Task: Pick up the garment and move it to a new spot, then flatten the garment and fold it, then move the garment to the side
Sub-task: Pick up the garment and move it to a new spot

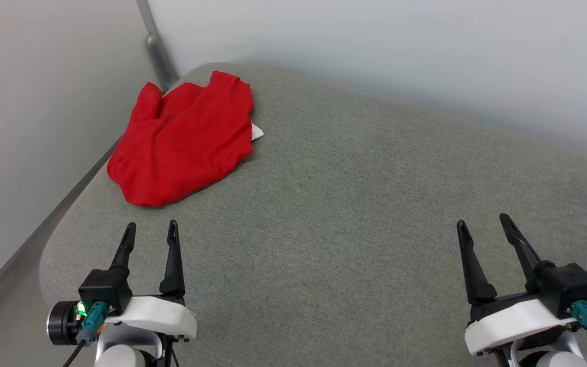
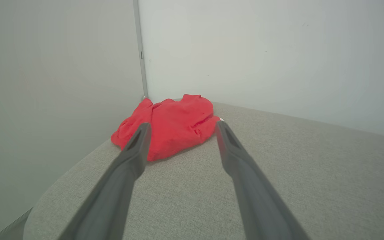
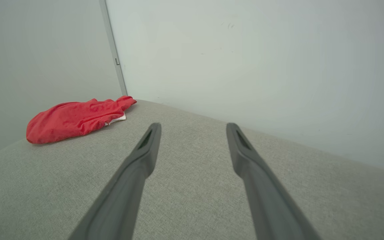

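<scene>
While left end effector (image 1: 152, 229) and right end effector (image 1: 483, 223) stand wide open, empty, garment (image 1: 184, 140) lies crumpled ahead of the left. Grey fabric table (image 1: 349, 204), pale walls (image 1: 375, 41).

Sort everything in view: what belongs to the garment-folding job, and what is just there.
Job:
- red garment, crumpled at the far left corner
- grey fabric surface it lies on

Just there:
- metal post in the corner
- pale walls
</scene>
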Robot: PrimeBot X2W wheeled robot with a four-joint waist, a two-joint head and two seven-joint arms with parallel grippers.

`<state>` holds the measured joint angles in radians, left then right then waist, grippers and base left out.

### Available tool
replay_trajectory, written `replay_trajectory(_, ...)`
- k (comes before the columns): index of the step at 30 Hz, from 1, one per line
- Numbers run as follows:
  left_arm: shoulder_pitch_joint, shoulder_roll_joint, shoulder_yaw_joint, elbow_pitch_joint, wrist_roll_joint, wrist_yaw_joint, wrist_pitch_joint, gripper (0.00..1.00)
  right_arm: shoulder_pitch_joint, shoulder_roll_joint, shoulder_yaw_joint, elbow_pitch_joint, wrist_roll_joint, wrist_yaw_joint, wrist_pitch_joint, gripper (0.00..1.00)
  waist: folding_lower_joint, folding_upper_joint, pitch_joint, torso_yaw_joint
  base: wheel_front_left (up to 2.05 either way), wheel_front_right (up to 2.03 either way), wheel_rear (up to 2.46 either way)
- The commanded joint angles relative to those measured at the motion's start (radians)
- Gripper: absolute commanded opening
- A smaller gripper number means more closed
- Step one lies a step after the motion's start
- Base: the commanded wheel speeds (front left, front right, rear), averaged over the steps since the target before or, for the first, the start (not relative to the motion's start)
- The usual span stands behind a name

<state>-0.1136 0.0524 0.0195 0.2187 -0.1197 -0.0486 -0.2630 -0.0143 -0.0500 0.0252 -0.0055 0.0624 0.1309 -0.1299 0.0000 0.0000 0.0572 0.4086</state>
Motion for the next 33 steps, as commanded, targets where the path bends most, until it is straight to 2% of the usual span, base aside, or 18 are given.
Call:
replay_trajectory(1,-0.018,-0.002,0.003,-0.003,0.001,-0.001,-0.003,1.0,-0.011,-0.001,0.001,-0.007,-0.004,0.0,0.003,1.0,0.0,0.0,0.004,0.002,0.0,0.0,0.0)
replay_trajectory(9,-0.087,-0.002,0.028,0.018,-0.007,-0.007,-0.003,1.0,-0.034,-0.001,0.015,-0.02,-0.013,0.0,0.014,1.0,0.0,0.0,0.045,-0.018,0.0,0.0,0.0)
replay_trajectory(15,-0.249,0.029,0.061,0.099,-0.051,-0.03,0.003,1.0,-0.079,-0.001,0.033,-0.039,-0.027,0.0,0.038,1.0,0.0,0.0,0.121,-0.067,0.0,0.0,0.0)
replay_trajectory(19,-0.396,0.081,0.077,0.15,-0.065,-0.036,0.064,1.0,-0.122,-0.001,0.04,-0.053,-0.036,0.0,0.048,1.0,0.0,0.0,0.195,-0.115,0.0,0.0,0.0)
replay_trajectory(22,-0.498,0.135,0.093,0.183,-0.082,-0.039,0.147,1.0,-0.157,-0.001,0.049,-0.066,-0.041,0.0,0.049,1.0,0.0,0.0,0.257,-0.16,0.0,0.0,0.0)
replay_trajectory(33,-0.772,0.37,0.057,0.345,-0.156,-0.079,0.528,1.0,-0.264,-0.001,0.06,-0.048,-0.027,0.0,0.019,1.0,0.0,0.0,0.444,-0.293,0.0,0.0,0.0)
